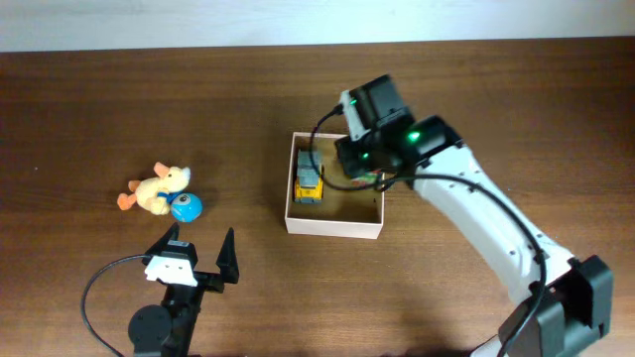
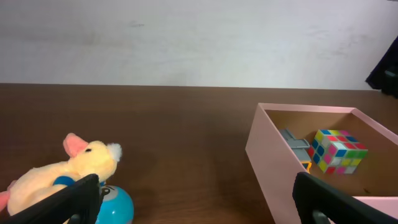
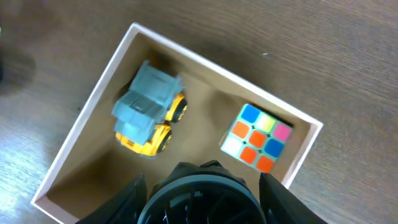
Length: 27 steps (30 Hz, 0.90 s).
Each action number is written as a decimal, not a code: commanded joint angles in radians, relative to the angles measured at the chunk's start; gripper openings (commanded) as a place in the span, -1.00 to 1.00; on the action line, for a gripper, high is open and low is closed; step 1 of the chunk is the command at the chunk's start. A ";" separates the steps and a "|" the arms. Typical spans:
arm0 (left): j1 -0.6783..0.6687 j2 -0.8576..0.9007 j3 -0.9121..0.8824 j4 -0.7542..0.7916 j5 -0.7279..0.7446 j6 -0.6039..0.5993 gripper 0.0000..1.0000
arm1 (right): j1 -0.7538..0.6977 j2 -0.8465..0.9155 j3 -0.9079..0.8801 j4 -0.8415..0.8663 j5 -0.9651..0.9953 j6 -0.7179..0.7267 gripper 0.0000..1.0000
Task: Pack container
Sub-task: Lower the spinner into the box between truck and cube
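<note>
The container [image 1: 333, 226] sits near the middle of the counter [image 1: 99, 109], open side up and flat on the wood. It is close to square, so I can't pick out a real long axis. Its sides sit slightly askew to the counter's far edge. Inside, a yellow toy truck [image 1: 310, 184] with a grey bed lies along the left wall, its length running from the far side towards the near side. A colour cube [image 3: 257, 137] rests at the opposite side, apart from the truck.

The right end effector [image 3: 204, 186] hangs directly over the box, its fingers closed against a dark round thing [image 3: 199, 202] with a ribbed look. What that thing is I cannot tell.

The left end effector [image 1: 201, 238] is at the near edge with its fingers spread wide and nothing between them. Just beyond it lie a yellow plush animal [image 1: 157, 188] and a blue ball [image 1: 186, 206], touching each other and well apart from the box.

The counter is dark brown wood grain, and a plain white wall [image 1: 198, 20] rises behind it.
</note>
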 commanded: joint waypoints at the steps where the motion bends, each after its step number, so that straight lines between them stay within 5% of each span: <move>1: -0.005 -0.010 -0.006 0.002 0.011 0.019 0.98 | 0.047 -0.003 0.016 0.002 0.113 0.040 0.02; 27: -0.005 -0.010 -0.006 0.002 0.011 0.019 0.99 | 0.061 0.229 0.014 0.128 0.127 0.024 -0.03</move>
